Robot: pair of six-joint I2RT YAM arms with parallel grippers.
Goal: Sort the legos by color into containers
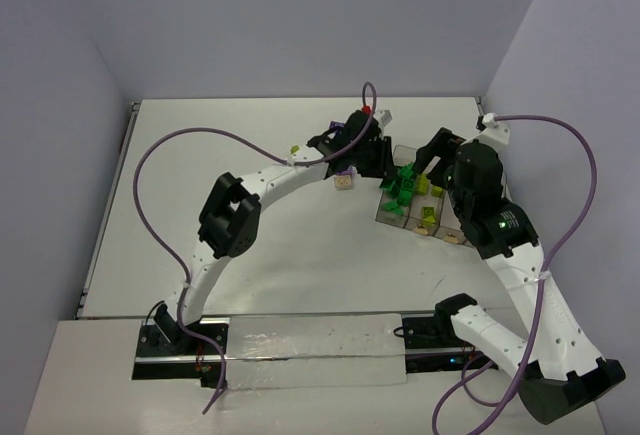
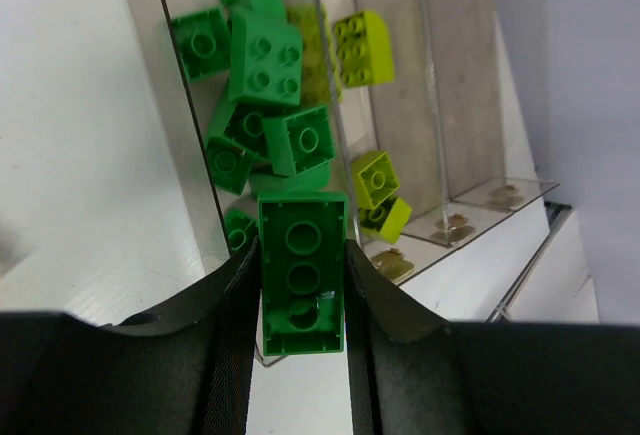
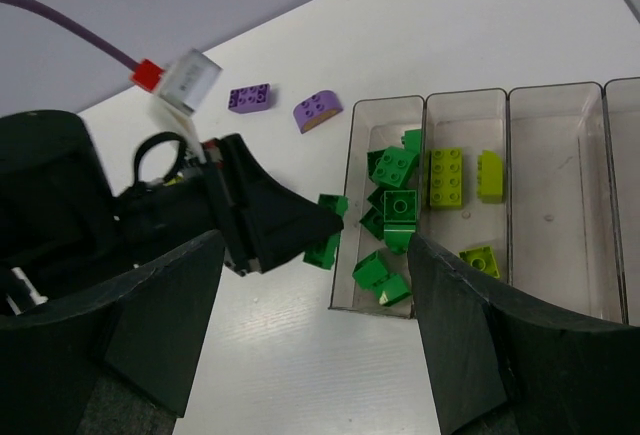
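My left gripper (image 2: 302, 305) is shut on a dark green brick (image 2: 301, 270), held just above the near edge of the first bin (image 2: 190, 145), which holds several dark green bricks (image 2: 265, 55). The same held brick shows in the right wrist view (image 3: 328, 232), beside the first bin (image 3: 352, 205). The second bin holds yellow-green bricks (image 3: 446, 176). My right gripper (image 3: 315, 355) is open and empty, hovering over the bins (image 1: 425, 205). Two purple bricks (image 3: 249, 98) (image 3: 317, 109) lie on the table left of the bins. A tan brick (image 1: 345, 183) lies under the left arm.
The two right bins (image 3: 560, 205) hold no bricks. A small yellow-green brick (image 1: 295, 149) lies on the table left of the left gripper (image 1: 375, 160). Purple cables loop over both arms. White walls close the table at the back and sides.
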